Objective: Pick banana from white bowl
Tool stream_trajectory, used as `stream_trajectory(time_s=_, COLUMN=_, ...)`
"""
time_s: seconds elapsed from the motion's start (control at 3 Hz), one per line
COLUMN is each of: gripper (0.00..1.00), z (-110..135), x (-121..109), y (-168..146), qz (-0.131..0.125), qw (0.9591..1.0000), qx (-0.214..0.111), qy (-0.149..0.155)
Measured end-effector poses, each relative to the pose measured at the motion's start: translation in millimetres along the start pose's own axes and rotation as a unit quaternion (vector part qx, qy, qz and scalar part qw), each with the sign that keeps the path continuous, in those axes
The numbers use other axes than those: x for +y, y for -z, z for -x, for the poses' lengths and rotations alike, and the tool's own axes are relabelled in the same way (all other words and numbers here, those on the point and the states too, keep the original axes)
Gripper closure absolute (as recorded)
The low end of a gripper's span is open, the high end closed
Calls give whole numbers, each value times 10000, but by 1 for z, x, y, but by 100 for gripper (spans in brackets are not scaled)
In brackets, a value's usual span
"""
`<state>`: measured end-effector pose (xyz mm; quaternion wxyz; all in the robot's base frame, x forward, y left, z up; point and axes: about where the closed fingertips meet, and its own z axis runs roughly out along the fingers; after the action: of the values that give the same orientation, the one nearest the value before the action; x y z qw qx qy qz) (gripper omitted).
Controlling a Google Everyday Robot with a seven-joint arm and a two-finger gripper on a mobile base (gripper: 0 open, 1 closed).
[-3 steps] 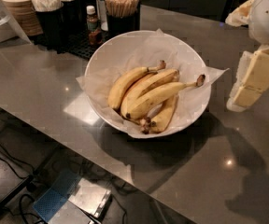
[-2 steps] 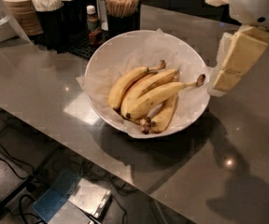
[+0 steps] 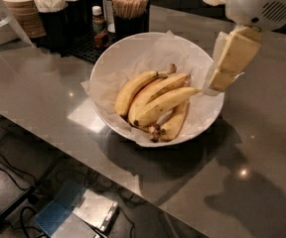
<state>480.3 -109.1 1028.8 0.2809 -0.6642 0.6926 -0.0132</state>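
Grey desk (image 3: 38, 95) carries the white bowl (image 3: 99, 66), banana (image 3: 165, 103) inside. At its stem hangs the pincer (image 3: 213, 87) — spread wide.

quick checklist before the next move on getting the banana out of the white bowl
1. Banana in white bowl: ok, it lies on top of the pile.
2. Pincer near the target: ok, over the bowl's right rim at the banana's stem end.
3. Banana gripped: not yet, the pincer is open.
4. Other bananas clear of it: not ok, they touch it.
5. Bowl upright on counter: ok.
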Motion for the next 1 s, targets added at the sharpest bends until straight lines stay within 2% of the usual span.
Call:
stream_trajectory(time_s=0.33, gripper=0, z=-30, x=-27, y=-31, qz=294, qw=9995, qx=34, qy=-134)
stream_trajectory(time_s=0.67, gripper=0, z=-71, x=-64, y=-74, qz=868, qw=9957, qx=317, qy=-89)
stream_trajectory(time_s=1.0, gripper=0, z=-94, x=-72, y=-81, qz=1135, qw=9920, qx=490, qy=-236)
